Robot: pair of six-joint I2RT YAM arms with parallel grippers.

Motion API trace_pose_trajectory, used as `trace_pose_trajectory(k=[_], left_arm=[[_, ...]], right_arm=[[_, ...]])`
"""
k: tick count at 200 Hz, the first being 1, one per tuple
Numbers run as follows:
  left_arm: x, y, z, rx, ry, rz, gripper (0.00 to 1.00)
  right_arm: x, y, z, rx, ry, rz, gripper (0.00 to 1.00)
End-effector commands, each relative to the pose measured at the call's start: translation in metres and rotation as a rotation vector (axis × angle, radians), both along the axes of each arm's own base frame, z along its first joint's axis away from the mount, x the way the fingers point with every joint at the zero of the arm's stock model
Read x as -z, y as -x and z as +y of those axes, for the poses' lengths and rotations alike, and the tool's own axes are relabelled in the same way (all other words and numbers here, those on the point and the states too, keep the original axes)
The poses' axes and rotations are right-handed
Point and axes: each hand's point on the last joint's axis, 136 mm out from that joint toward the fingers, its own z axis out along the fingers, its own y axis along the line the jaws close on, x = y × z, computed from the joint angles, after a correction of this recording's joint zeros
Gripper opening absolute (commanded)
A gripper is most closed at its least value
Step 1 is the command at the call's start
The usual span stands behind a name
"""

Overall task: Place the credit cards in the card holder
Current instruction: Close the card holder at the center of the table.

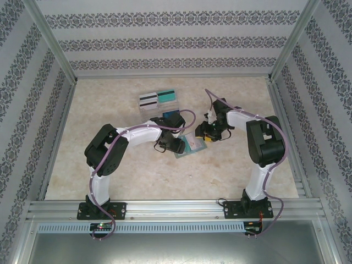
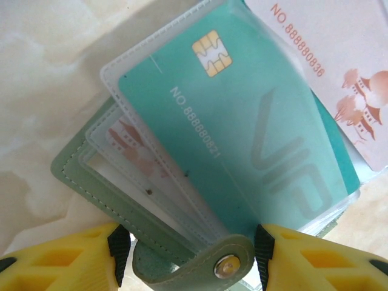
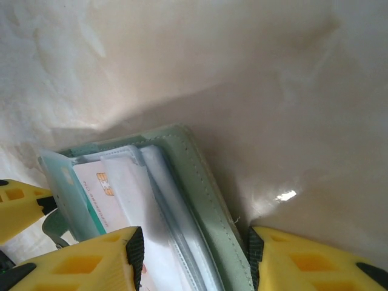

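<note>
Entry: card holder, sage green, lying open near the middle of the desk, between my two hands. Contents: a teal card seated in a clear sleeve. A pink-marked card sits in a sleeve beneath it. A pale card with pink marks lies over the holder's far corner; I cannot tell whether it is pocketed. Outstanding: two striped white cards and a second teal card stand in the clear stand toward the far edge, well apart from the holder. I judge the job about half done. My left hand has its fingers either side of the snap strap, half-wide; I cannot tell whether it grips or merely straddles. My right hand is half-closed on the holder's edge, pads against cover and sleeves. The overhead view supplies the stand and its cards. The left wrist supplies card faces too small to read from above. The right wrist supplies the stitched cover edge and my grip on it.
</note>
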Motion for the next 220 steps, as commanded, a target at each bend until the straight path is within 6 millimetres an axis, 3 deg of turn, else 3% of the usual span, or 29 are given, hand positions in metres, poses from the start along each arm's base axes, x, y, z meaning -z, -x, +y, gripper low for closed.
trace_pose_trajectory(k=[1,45,95,115,132,155,166,197,220], left_arm=[[0.009,0.004,0.002,-0.014,-0.011,0.022,0.59],[0.01,0.003,0.002,-0.015,-0.016,0.021,0.59],[0.009,0.003,0.004,-0.016,-0.02,0.017,0.57],[0.009,0.003,0.004,-0.018,-0.018,0.013,0.51],[0.007,0.003,0.002,-0.017,-0.011,0.013,0.4],[0.008,0.003,0.003,-0.019,-0.016,0.013,0.38],[0.006,0.003,0.003,-0.02,-0.014,0.011,0.32],[0.004,0.002,0.005,-0.026,-0.012,-0.004,0.31],[0.003,0.0,0.007,-0.033,-0.008,-0.028,0.2]], right_arm=[[-0.018,0.004,0.024,-0.029,-0.12,0.005,0.51],[-0.053,0.001,0.03,-0.023,-0.181,-0.048,0.51],[-0.072,0.003,0.035,-0.025,-0.23,-0.063,0.51],[-0.073,0.005,0.037,-0.026,-0.243,-0.058,0.51],[-0.074,0.005,0.04,-0.031,-0.249,-0.059,0.51],[-0.074,0.007,0.044,-0.038,-0.248,-0.057,0.51],[-0.073,0.007,0.043,-0.037,-0.243,-0.057,0.51],[-0.069,0.011,0.045,-0.047,-0.224,-0.048,0.51],[-0.068,0.016,0.049,-0.058,-0.224,-0.042,0.51]])
